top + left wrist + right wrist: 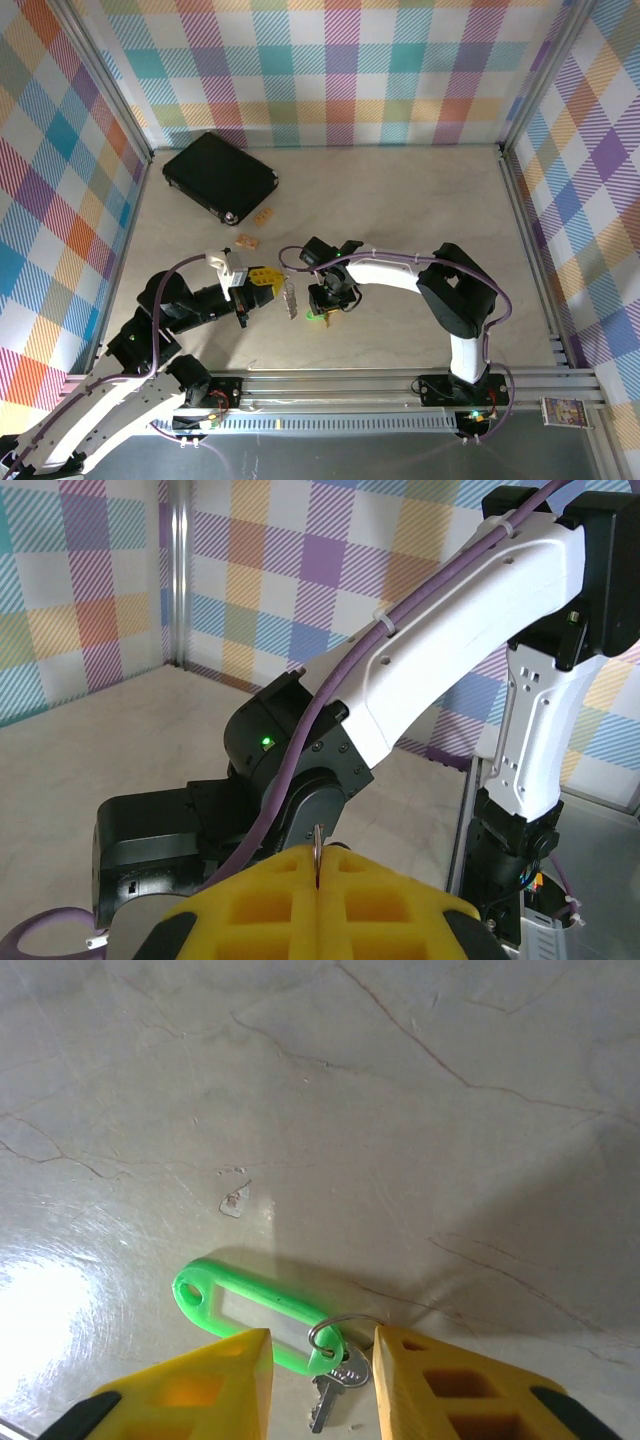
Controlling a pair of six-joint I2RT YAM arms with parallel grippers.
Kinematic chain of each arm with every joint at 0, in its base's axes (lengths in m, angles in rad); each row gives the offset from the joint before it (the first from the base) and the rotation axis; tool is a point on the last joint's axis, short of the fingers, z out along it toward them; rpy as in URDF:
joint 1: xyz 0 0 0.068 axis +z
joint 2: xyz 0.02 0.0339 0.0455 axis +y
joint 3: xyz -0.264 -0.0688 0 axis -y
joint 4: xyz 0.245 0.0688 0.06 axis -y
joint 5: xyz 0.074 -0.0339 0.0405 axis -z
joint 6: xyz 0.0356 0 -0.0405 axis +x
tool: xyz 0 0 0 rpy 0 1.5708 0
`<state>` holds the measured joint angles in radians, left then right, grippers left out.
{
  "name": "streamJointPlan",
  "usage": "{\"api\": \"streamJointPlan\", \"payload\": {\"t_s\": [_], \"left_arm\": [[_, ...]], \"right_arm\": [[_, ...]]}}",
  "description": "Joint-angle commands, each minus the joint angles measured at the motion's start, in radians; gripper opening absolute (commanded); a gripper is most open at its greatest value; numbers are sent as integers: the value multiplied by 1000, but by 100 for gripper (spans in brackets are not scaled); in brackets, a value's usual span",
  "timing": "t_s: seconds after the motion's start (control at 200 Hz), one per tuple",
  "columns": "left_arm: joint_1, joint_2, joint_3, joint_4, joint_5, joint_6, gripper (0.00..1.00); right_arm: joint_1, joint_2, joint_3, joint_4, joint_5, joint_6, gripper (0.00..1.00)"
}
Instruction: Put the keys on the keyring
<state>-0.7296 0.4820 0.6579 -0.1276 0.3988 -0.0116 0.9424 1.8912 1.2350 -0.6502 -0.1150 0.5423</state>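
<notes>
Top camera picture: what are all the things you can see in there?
case: 1, black, back left of table
small tags: 2, tan, just in front of the case
key tag: 1, green, mid table, on a ring with a silver key
metal piece: 1, silver, too small to name
card: 1, colourful, front right rail
left pincer: 1, yellow, shut on the metal piece
right pincer: 1, yellow, open around the key tag

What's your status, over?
Left claw shut on a key. Right claw open over the keyring on the green tag. Black case and tan bits lie well back.
</notes>
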Motion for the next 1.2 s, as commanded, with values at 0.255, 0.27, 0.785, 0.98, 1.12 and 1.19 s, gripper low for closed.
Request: {"api": "streamJointPlan", "payload": {"t_s": [0.255, 0.27, 0.785, 0.98, 1.12, 1.19], "left_arm": [[11, -29, -7, 53, 3, -14, 0], [11, -30, -7, 54, 3, -14, 0], [9, -43, -12, 65, 10, -17, 0], [10, -47, -13, 64, 11, -19, 0], [10, -49, -14, 64, 11, -20, 0], [10, -48, -14, 66, 12, -21, 0]], "right_arm": [[23, 50, 78, -66, 45, 1, 34], [25, 51, 79, -69, 50, 0, 34], [91, 83, 142, -213, 236, -42, 27], [91, 69, 132, -208, 236, -29, 21], [91, 48, 111, -201, 242, -18, 15], [91, 38, 100, -195, 242, -10, 12]]}}
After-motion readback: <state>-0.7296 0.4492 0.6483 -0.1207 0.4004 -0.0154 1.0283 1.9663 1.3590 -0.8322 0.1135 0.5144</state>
